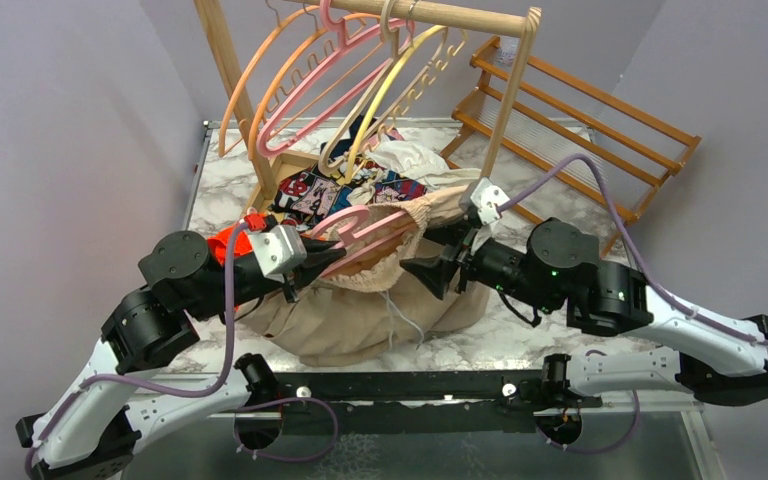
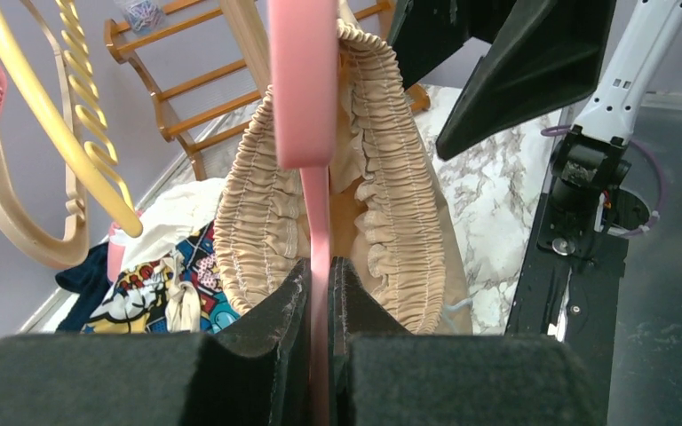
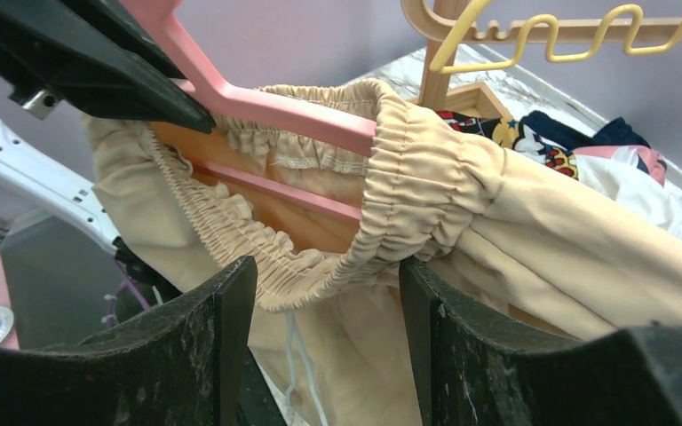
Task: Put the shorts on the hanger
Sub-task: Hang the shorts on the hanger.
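The pink hanger (image 1: pixel 360 225) is held above the table by my left gripper (image 1: pixel 332 254), which is shut on its upper part by the base of the hook. The beige shorts (image 1: pixel 360 310) hang from it, their gathered waistband (image 2: pixel 382 177) stretched around the hanger's arm (image 3: pixel 275 102), and the legs sag onto the marble table (image 1: pixel 520 340). My right gripper (image 1: pixel 425 272) sits at the waistband's right end. Its jaws are open, and the waistband edge (image 3: pixel 320 262) and white drawstring (image 3: pixel 297 355) hang loose between them, with the gripper (image 3: pixel 327 266) not pinching the cloth.
A wooden rack (image 1: pixel 470 15) at the back carries orange hangers (image 1: pixel 260 70) and a yellow hanger (image 1: pixel 400 75). Comic-print cloth (image 1: pixel 310 195) lies under it, and an orange garment (image 1: pixel 225 240) is beside my left arm. A slatted wooden shelf (image 1: pixel 580 110) stands at the back right.
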`<state>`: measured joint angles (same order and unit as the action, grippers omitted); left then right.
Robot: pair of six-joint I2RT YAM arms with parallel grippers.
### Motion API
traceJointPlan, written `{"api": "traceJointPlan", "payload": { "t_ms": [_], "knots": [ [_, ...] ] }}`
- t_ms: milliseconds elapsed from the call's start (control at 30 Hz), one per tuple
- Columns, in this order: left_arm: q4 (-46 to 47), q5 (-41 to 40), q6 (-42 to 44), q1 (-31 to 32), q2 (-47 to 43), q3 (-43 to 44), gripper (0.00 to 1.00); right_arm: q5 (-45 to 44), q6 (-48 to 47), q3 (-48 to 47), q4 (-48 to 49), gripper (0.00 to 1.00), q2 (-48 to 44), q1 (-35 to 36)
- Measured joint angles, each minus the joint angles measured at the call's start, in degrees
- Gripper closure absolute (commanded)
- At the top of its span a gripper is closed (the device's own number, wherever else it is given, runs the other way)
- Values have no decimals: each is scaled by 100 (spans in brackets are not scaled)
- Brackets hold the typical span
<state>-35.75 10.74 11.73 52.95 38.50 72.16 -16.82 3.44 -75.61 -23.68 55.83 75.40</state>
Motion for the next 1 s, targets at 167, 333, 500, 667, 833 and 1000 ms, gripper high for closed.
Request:
{"api": "traceJointPlan", "payload": {
  "t_ms": [167, 333, 500, 667, 833, 1000],
  "knots": [
    [-39, 15, 20, 0, 170, 127, 100, -219, 68, -129, -2, 56, 160, -2],
    [-39, 52, 37, 0, 227, 181, 100, -496, 131, -363, -9, 69, 136, 0],
    [-42, 122, 42, 0, 249, 236, 100, -874, 238, -562, -144, 73, 173, 0],
    [-42, 184, 42, 0, 291, 240, 100, -1086, 302, -662, -304, 84, 271, 0],
    [-42, 260, 35, 0, 319, 240, 100, -1108, 306, -839, -348, 99, 428, 0],
    [-42, 374, 33, 0, 328, 256, 100, -1099, 284, -1067, -350, 99, 531, 2]
  ]
}}
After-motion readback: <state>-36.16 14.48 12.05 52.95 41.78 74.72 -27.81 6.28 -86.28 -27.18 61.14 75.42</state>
